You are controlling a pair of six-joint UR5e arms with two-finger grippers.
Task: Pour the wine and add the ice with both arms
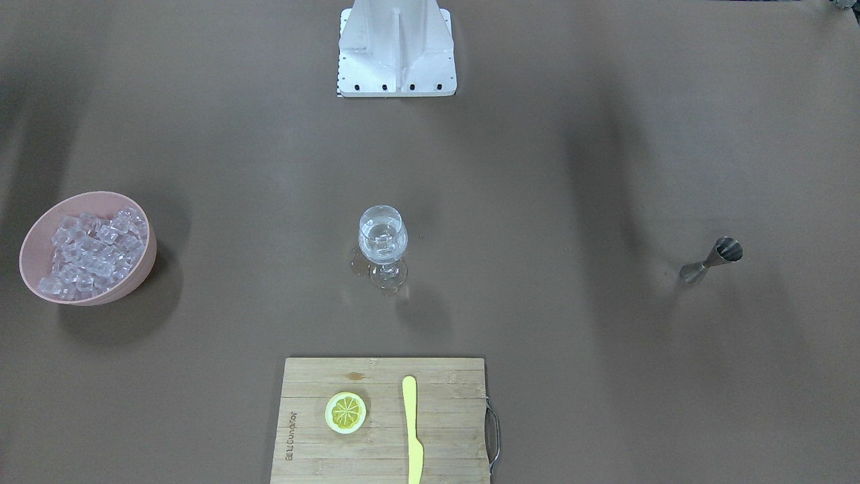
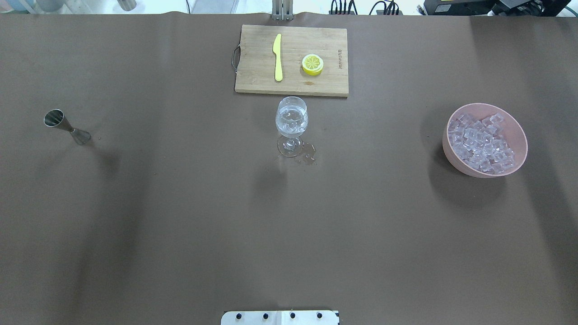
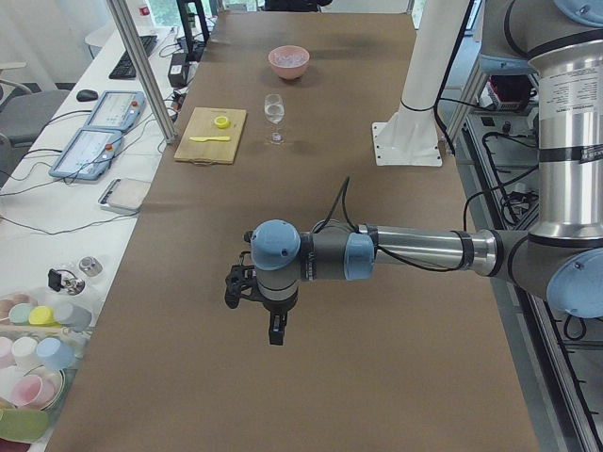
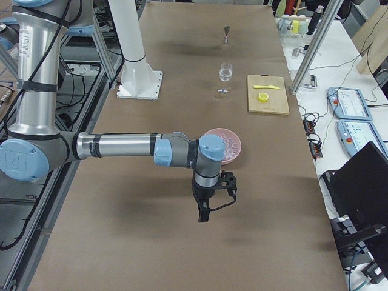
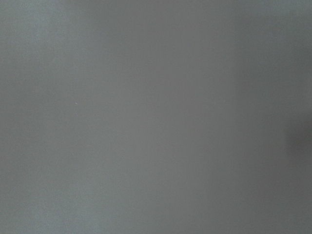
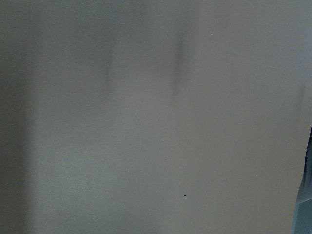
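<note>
1. Overhead exterior shows neither arm. In the side views the left gripper (image 3: 274,331) and right gripper (image 4: 203,213) hang over the table's ends; whether the claws are apart or together, I cannot tell.
2. Pink bowl (image 2: 456,163) holds the spare ice (image 2: 481,144).
3. Wine glass (image 2: 292,122), mid-table, holds wine (image 2: 292,128) and cubes, so the task looks done.
4. Jigger (image 2: 65,126) stands well apart.

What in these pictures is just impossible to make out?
Both wrist views: only blurred table surface. Whether either gripper's claws are apart or together can't be told.
Jigger: too small to tell whether any liquid is inside.
</note>
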